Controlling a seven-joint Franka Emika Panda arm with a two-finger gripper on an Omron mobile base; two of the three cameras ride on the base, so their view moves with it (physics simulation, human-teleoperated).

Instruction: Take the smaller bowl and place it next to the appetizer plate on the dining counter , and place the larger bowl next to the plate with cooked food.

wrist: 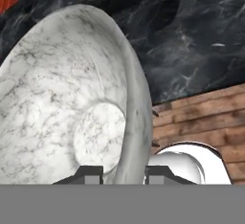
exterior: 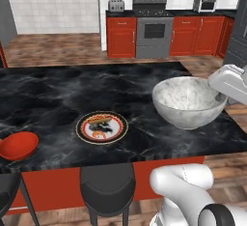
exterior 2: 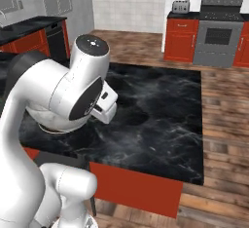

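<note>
The larger bowl [exterior: 188, 102], grey-white and marbled, is held in the air over the front edge of the dining counter [exterior: 58, 90]. My gripper [wrist: 123, 174] is shut on its right rim, one fingertip inside and one outside the wall. My hand [exterior: 230, 82] reaches in from the right. The plate with cooked food [exterior: 102, 127] lies left of the bowl, near the front edge. The smaller bowl [exterior: 18, 145], glossy red, sits at the front left of the counter. The appetizer plate is out of view.
Dark round stools [exterior: 107, 184] stand under the counter's front edge. Beyond the counter are red cabinets, a stove [exterior: 153, 27], a toaster [exterior: 116, 5] and a small oven [exterior: 205, 1]. Wooden floor [exterior 2: 223, 124] lies past the counter's right end. My arm [exterior 2: 63, 95] blocks the left of the right base view.
</note>
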